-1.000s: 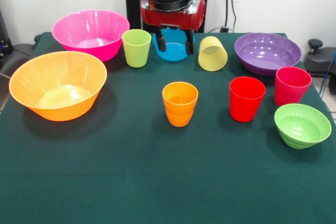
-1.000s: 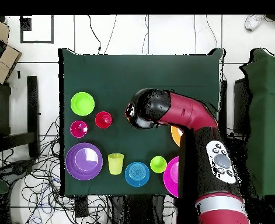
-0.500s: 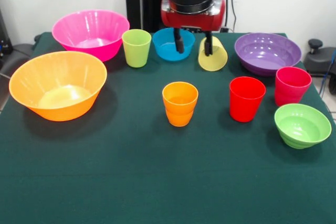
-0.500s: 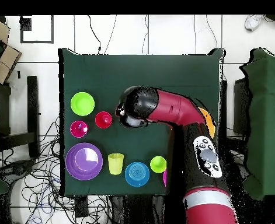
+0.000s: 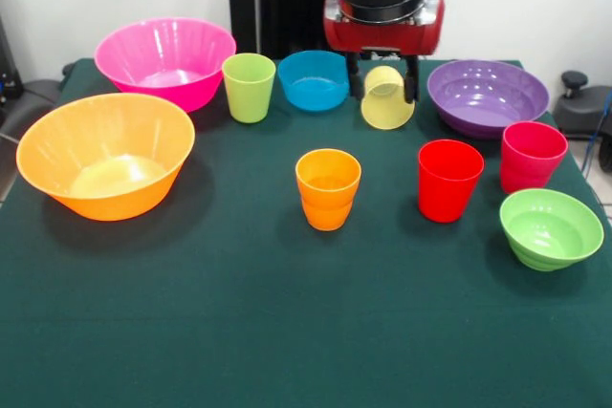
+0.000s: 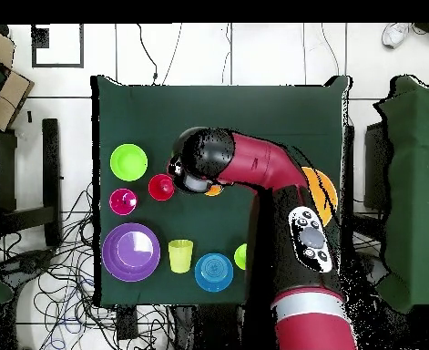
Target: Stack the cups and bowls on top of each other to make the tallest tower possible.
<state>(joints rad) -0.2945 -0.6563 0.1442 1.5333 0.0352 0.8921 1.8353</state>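
Note:
My gripper (image 5: 386, 89) hangs open and empty above the table, its fingers framing the tipped-over pale yellow cup (image 5: 387, 100) in the front view. From overhead the arm's head (image 6: 196, 169) sits beside the red cup (image 6: 161, 187) and covers most of the orange ribbed cup (image 6: 214, 190). The orange cup (image 5: 328, 188) stands alone mid-table. To its right stand the red cup (image 5: 449, 179), the pink-red cup (image 5: 533, 155) and the small light green bowl (image 5: 551, 226). Along the back are the pink bowl (image 5: 164, 59), lime green cup (image 5: 249, 86), small blue bowl (image 5: 314, 79) and purple bowl (image 5: 488, 95). Nothing is stacked.
The large orange bowl (image 5: 105, 152) sits at the left side of the green tablecloth (image 5: 287, 332). Overhead, the arm hides part of the orange bowl (image 6: 323, 188) and the lime green cup (image 6: 240, 257). Cables lie on the floor around the table.
The arm has swung rightward in the front view, from over the blue bowl to over the pale yellow cup. Overhead, its head moved left toward the red cup. The gripper stayed open.

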